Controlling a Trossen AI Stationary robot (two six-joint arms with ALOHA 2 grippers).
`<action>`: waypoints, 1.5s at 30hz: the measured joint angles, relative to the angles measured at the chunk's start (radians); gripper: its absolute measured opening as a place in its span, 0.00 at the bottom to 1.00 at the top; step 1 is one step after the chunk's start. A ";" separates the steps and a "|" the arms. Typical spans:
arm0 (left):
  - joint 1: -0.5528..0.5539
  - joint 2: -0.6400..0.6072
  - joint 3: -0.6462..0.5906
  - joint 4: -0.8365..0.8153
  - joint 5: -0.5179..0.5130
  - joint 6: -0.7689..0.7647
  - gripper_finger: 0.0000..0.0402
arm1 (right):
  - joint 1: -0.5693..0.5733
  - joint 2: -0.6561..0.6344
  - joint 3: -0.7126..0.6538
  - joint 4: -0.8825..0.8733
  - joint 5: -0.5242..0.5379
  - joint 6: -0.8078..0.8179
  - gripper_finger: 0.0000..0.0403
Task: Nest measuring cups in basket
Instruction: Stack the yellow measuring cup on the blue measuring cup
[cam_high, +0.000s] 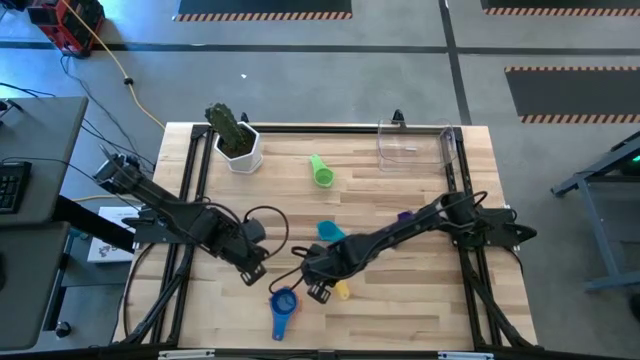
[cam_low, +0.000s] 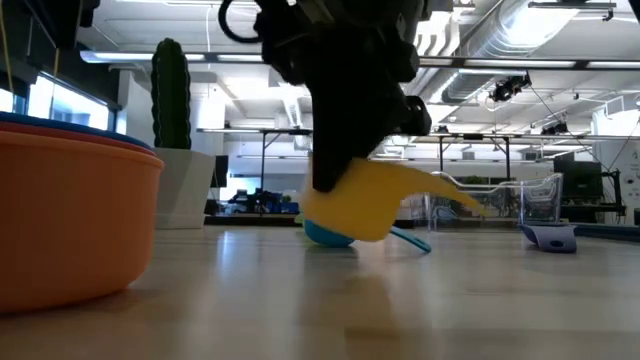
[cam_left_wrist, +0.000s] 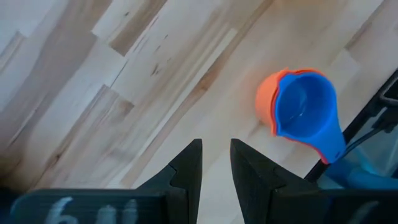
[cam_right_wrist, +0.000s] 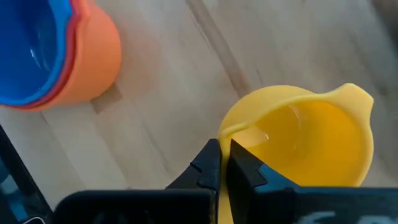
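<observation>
The right gripper (cam_right_wrist: 224, 163) is pinched shut on the rim of the yellow cup (cam_right_wrist: 311, 140), which hangs from its fingers just above the table (cam_high: 400, 300), beside the blue cup (cam_high: 284, 303) nested in the orange stack. The left gripper (cam_left_wrist: 216, 163) hovers nearby, fingers slightly parted, holding nothing. The basket (cam_high: 412, 143) sits at the far edge.

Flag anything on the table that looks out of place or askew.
The green cup stands upright mid-table, apart from the others. The clear basket at the far edge holds no cups, while a blue cup already sits nested in an orange one on the bare wood. The right gripper pinches the yellow cup by its rim.
</observation>
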 joint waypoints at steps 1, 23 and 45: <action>0.000 -0.008 0.000 0.002 -0.005 0.000 0.18 | 0.000 0.005 0.000 0.002 -0.007 0.002 0.00; 0.000 -0.032 0.000 0.004 -0.027 0.000 0.18 | -0.009 0.033 0.000 0.012 -0.087 0.005 0.13; 0.000 -0.031 0.000 0.005 -0.032 -0.008 0.18 | -0.033 0.017 0.004 0.008 -0.210 0.032 0.25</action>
